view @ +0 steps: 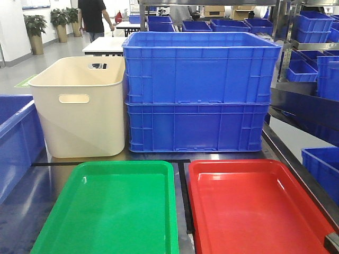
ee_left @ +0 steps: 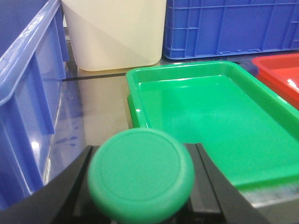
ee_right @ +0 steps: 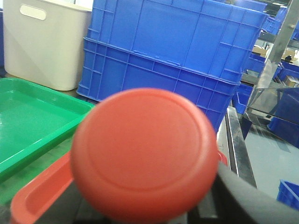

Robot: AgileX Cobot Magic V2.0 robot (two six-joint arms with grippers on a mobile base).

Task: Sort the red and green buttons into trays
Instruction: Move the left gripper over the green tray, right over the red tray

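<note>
Looming round, smooth, faintly ringed: green button [ee_left: 141, 175], red button [ee_right: 145, 154].

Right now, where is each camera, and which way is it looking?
Front: on the robot, facing forward and down at green tray, red tray, tub, crates; no robot parts show.
Left wrist: on left arm, looks forward over green button in left claw.
Right wrist: on right arm, looks forward over red button in right claw.
All three share the green tray.
</note>
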